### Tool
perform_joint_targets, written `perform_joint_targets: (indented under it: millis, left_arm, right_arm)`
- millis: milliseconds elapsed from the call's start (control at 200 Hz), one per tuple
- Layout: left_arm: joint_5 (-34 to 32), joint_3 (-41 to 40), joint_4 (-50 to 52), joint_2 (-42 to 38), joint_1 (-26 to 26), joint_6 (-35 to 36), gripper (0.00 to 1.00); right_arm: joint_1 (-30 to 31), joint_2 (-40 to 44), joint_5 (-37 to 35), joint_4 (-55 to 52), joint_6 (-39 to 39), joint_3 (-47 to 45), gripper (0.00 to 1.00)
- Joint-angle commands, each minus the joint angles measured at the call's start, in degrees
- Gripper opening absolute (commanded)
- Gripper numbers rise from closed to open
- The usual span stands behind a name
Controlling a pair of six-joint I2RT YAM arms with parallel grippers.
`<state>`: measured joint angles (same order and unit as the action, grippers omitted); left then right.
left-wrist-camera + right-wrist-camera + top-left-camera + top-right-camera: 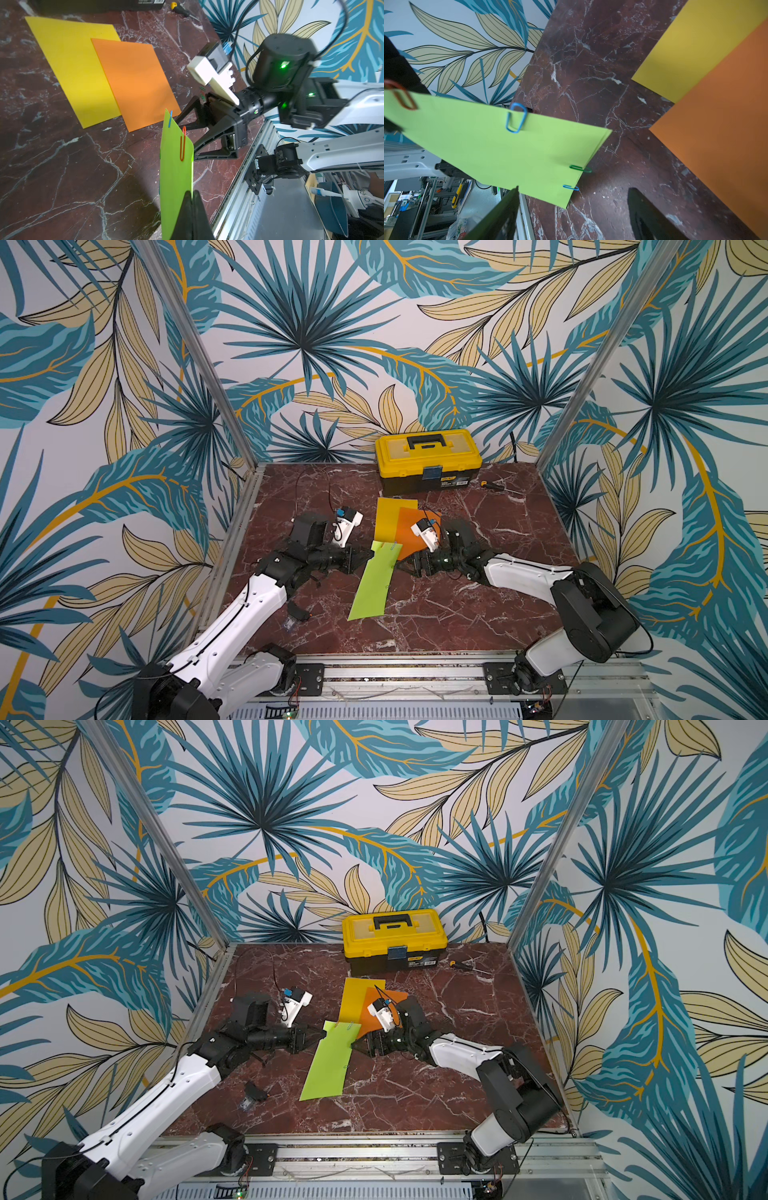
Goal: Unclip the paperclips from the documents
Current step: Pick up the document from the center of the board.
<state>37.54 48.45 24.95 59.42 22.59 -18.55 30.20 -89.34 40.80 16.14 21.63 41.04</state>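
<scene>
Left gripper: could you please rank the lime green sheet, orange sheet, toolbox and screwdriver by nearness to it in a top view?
1. lime green sheet, clamped in the left gripper.
2. orange sheet, just beyond.
3. toolbox, at the back.
4. screwdriver, back right.

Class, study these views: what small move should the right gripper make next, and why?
Probably ease the right gripper forward and close on the small blue clip. The left gripper is shut on the green sheet, lifting that end, and the right jaws stand open with this clip on the sheet's edge just ahead of them.
</scene>
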Motion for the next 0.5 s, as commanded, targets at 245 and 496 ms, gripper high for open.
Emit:
perform_joint_targets:
  millis: [245, 496]
  left_arm:
    - [8.5, 5.9, -0.3, -1.8, -1.1, 1.3, 0.00]
    - [12.6, 8.0, -0.3, -1.9, -1.5, 1.2, 0.00]
  right_arm:
    - [-0.6, 4.2, 4.8, 22.1, 0.5, -5.4, 0.82]
    - [-2.6, 6.1, 7.3, 26.1, 1.3, -6.0, 0.83]
